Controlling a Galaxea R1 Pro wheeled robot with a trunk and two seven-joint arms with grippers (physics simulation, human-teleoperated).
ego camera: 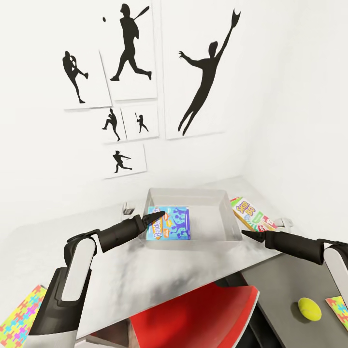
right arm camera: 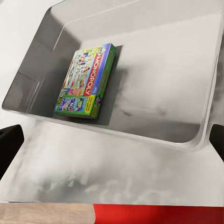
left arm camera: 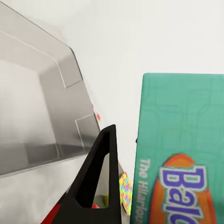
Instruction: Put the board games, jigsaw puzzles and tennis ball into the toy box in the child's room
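Observation:
The grey toy box (ego camera: 227, 212) sits on the table by the wall. My left gripper (ego camera: 147, 220) is shut on the left edge of a blue-green board game (ego camera: 170, 223), holding it over the box's front left part. In the left wrist view one black finger (left arm camera: 95, 179) lies beside the game's teal cover (left arm camera: 182, 149). A Monopoly board game (right arm camera: 86, 81) lies inside the toy box (right arm camera: 196, 135). My right gripper (ego camera: 247, 235) hangs open and empty by the box's front right corner. Another board game (ego camera: 251, 215) lies right of the box. A tennis ball (ego camera: 309, 309) and a jigsaw puzzle (ego camera: 339, 309) rest at lower right.
A red chair (ego camera: 193, 314) stands under the table's front edge. Another colourful jigsaw puzzle (ego camera: 19, 316) lies at the lower left. The white wall with black sports silhouettes rises right behind the table. A lower grey surface (ego camera: 285, 290) carries the ball.

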